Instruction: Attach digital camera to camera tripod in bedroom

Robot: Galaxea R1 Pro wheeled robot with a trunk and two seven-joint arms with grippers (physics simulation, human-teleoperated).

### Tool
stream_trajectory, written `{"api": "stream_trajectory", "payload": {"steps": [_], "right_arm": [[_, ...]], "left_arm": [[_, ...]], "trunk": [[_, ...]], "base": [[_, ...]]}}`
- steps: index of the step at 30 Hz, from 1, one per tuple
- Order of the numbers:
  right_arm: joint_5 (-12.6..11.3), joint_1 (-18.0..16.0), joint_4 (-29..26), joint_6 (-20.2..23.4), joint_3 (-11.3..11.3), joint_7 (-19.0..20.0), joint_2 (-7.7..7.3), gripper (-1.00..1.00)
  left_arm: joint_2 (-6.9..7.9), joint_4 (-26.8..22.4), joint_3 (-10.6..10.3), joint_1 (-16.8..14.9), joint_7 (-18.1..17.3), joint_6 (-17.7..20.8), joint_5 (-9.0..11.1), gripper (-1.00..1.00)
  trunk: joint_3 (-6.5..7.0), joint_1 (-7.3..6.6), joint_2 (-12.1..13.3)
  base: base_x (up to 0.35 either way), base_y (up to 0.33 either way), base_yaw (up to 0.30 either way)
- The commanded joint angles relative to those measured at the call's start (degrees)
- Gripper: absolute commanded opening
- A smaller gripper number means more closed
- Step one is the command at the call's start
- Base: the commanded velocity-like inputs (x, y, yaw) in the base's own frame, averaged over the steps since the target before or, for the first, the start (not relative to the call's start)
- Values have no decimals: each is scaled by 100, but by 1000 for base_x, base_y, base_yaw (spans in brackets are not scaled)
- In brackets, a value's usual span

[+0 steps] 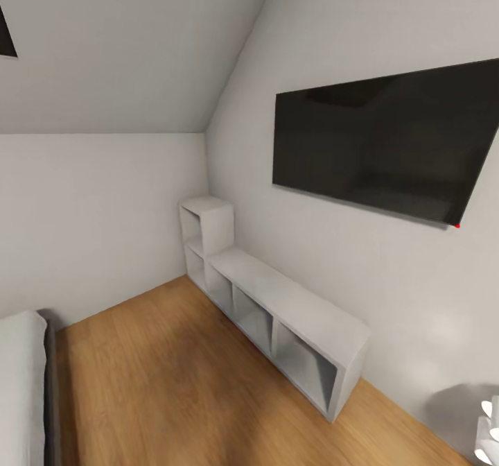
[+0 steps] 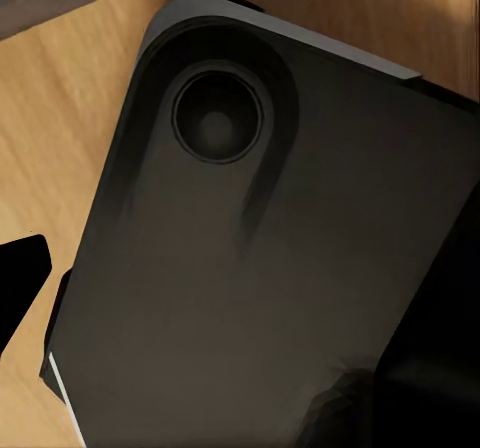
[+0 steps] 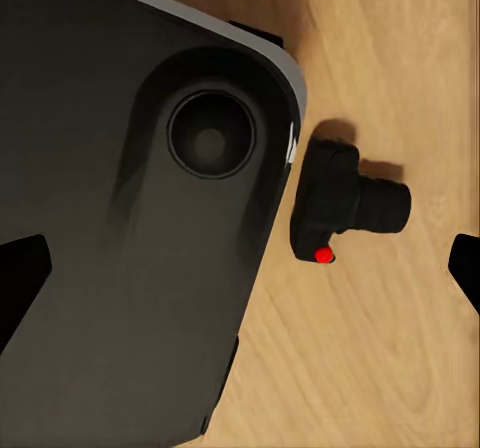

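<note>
The head view looks into a corner of the bedroom (image 1: pixel 104 57), where white walls meet a sloped white ceiling. A big black screen (image 1: pixel 388 143) hangs on the wall at about 2 o'clock, with a tiny red light at its lower corner. Below it, white cube shelves (image 1: pixel 277 306) stand against that wall. A low row of 3 open boxes runs from the middle out toward 5 o'clock, and a taller stack of 2 boxes stands at its far end, in the corner. The light wood floor (image 1: pixel 173 383) takes up the lower part of the view. The edge of a bed (image 1: pixel 24 390) with a grey frame shows at 8 o'clock. Something white and rounded pokes in at the 4 o'clock corner, too cut off to name.

In the right wrist view, the digital camera (image 3: pixel 340 201) lies on the wood floor. It is small and black, with a red dot on its body and its lens sticking out to one side. It sits just beside the rounded corner of the robot's dark base (image 3: pixel 130 228), and it may be touching it, though the gap is hard to see. The right gripper (image 3: pixel 245 268) is spread wide and holds nothing; its 2 dark fingertips (image 3: pixel 20 283) show at the far sides of that picture.

In the left wrist view, the same dark base (image 2: pixel 260 268) covers most of the floor. Only 1 dark fingertip (image 2: pixel 22 278) of the left gripper shows, so I cannot tell if it is spread or closed.
</note>
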Motion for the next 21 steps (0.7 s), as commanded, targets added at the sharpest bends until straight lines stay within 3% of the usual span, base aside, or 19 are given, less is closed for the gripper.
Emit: {"api": "stream_trajectory", "payload": {"steps": [1,21], "right_arm": [[25,0,0,-17,-1,-3,-3,100],[3,0,0,-25,-22,-3,-7,100]], "left_arm": [[-1,-9,15,3,-1,-7,21,100],[-2,-9,15,2,0,-7,21,100]], "trunk": [[-3,4,-2],[-3,4,-2]], "base": [[323,0,0],[321,0,0]]}}
